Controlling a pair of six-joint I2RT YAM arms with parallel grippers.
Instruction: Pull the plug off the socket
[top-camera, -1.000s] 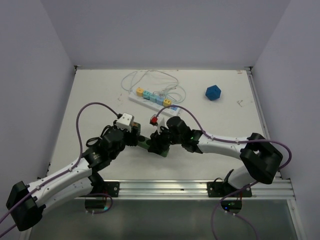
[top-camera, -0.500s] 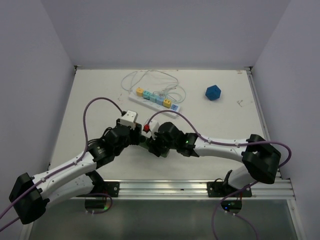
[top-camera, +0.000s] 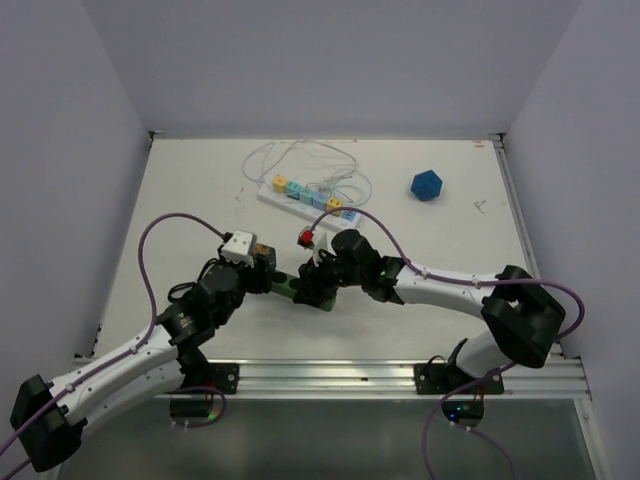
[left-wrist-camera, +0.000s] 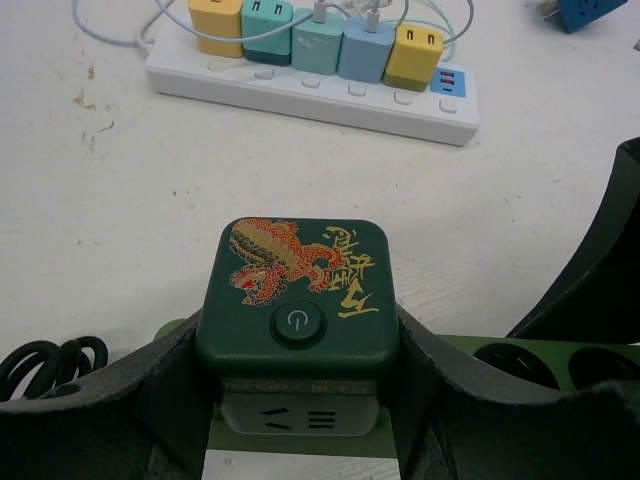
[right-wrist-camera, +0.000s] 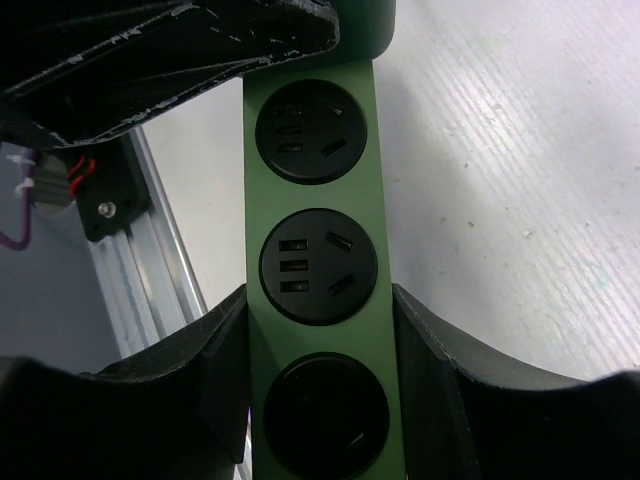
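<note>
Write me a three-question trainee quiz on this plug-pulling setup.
1. How many chargers sit in the white strip?
2. True or false: the left pincer grips the plug by its sides.
3. What does the right pincer clamp? A) white strip B) green strip C) nothing

Key: 1. Five. 2. True. 3. B.
</note>
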